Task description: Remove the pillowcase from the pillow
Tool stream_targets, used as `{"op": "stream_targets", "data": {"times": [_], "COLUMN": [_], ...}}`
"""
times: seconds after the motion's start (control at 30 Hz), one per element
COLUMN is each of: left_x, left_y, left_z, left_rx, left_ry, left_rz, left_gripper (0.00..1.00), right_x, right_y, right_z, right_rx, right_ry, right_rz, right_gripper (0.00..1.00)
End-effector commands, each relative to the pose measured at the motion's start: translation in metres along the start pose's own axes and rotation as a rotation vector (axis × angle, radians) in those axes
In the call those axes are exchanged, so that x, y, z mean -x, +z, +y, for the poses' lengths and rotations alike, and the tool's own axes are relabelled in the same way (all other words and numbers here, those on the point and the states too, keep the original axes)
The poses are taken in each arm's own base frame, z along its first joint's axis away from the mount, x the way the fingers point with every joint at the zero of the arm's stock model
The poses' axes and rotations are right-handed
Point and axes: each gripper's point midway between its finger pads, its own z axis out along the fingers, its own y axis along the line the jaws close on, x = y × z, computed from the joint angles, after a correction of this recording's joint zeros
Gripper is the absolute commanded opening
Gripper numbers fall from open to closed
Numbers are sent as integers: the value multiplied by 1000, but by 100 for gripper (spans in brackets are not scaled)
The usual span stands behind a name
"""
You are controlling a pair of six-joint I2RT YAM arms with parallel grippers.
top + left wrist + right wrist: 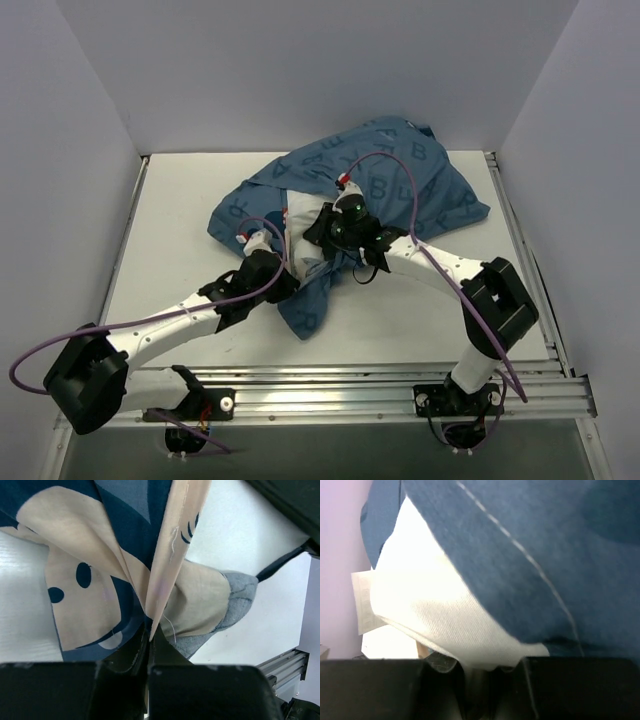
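My left tool (150, 642) is clamped tight on a fold of the pillowcase (400, 170), which rises straight out of its jaws, showing a beige cartoon face with dark eyes on navy. My right tool (485, 669) is nearly closed, pinching a corner of the pillow (430, 615). White ribbed cloth runs right into its jaws, and the blue cover drapes just above and to the right of them.

I judge the job barely under way. Only a small white patch shows between my two tools, while most of the pillow lies beyond them, buried under the crumpled cover in the middle of the desk (180, 230). The cover has yet to be drawn off along the whole length.

The pillowcase is thin, limp woven cloth. It creases sharply and bunches in loose folds, with a paler reverse side and a stitched seam line. The pillow is plump and soft, with a finely ribbed white skin. A small paper-like label (364, 605) sticks out to the left of my right tool.
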Motion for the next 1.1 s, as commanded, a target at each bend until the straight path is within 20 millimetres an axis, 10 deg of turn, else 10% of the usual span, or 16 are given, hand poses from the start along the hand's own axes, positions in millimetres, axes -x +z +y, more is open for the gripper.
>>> {"op": "stream_targets", "data": {"times": [0.0, 0.4, 0.63, 0.8, 1.07], "left_x": [-61, -74, -51, -23, 22], "left_y": [-7, 7, 30, 41, 22], "left_z": [29, 51, 66, 81, 97], "left_rx": [78, 171, 248, 277, 328], "left_ry": [29, 38, 9, -87, -93], "left_rz": [264, 318, 238, 150, -1], "left_gripper": [2, 2, 2, 2, 3], "right_x": [181, 243, 237, 191, 49], "right_y": [-72, -128, -149, -157, -153], "right_z": [82, 98, 112, 91, -16], "right_rx": [241, 330, 373, 320, 59], "right_ry": [49, 85, 83, 55, -39], "right_rz": [-541, -634, -589, -478, -157], "right_gripper": [0, 0, 0, 0, 0]}}
